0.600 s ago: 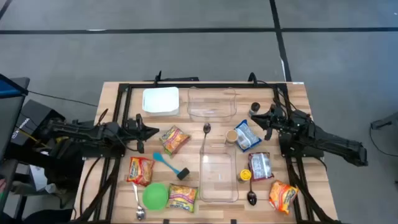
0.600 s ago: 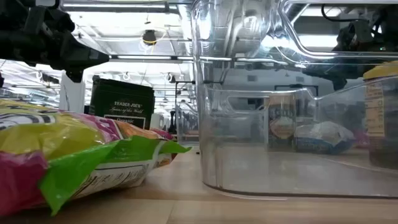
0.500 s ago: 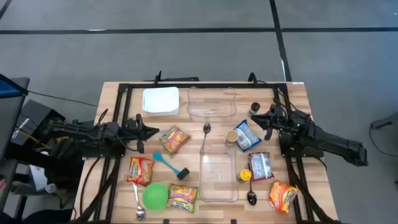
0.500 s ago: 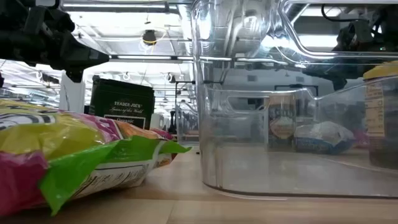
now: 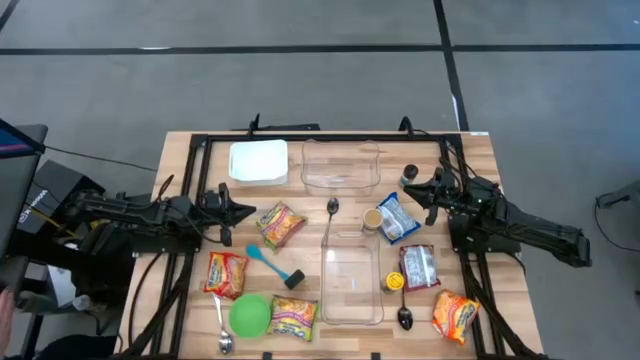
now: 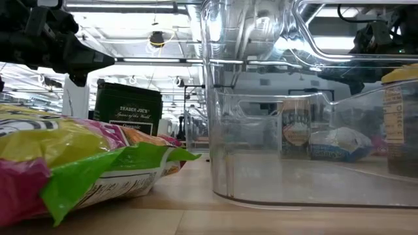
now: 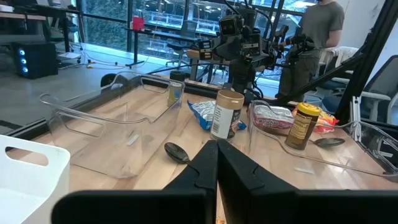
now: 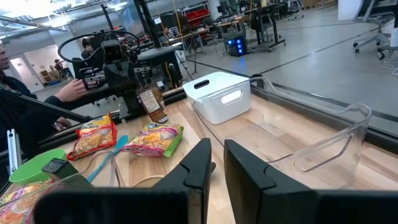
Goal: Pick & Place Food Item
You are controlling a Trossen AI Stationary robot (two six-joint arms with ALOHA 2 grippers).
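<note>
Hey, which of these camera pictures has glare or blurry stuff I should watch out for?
Low view: the noodle packet up close is soft and out of focus, and ceiling lights glare through the clear container, warping what lies behind it. Left wrist view: bright windows wash out the background. High view: even light, no harsh shadows.

The robot has 2 dark arms, the left arm (image 5: 130, 215) and the right arm (image 5: 520, 225), both matte black with blocky joints. Black cables run beside each arm. Each wrist ends in 2 flat, black, angular fingers (image 7: 199, 171).
</note>
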